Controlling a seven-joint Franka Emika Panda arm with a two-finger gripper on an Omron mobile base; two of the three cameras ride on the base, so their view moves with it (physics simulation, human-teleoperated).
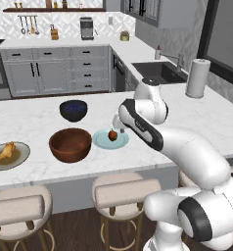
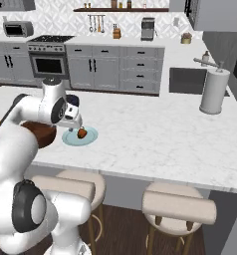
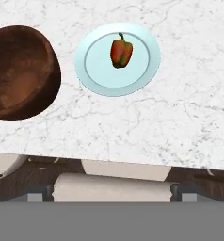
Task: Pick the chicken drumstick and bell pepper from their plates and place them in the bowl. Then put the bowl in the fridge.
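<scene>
A red-orange bell pepper [image 3: 121, 52] lies on the light teal plate [image 3: 92, 75] in the hand view, also the bell pepper [image 1: 112, 135] on the counter. Left of it stands the reddish-brown wooden bowl [image 1: 70, 144], the same bowl [image 3: 17, 70] with nothing in the part I see. The golden chicken drumstick [image 1: 6, 152] rests on the grey plate [image 1: 21, 158] at the far left. My gripper [image 2: 77, 128] hovers just above the teal plate [image 2: 70, 138], open, nothing between its fingers. The fridge is out of view.
A dark blue bowl [image 1: 73, 110] sits behind the wooden bowl. A paper towel roll [image 1: 198, 78] and sink [image 1: 157, 72] are at the back right. Padded stools [image 1: 126, 193] stand under the counter's front edge.
</scene>
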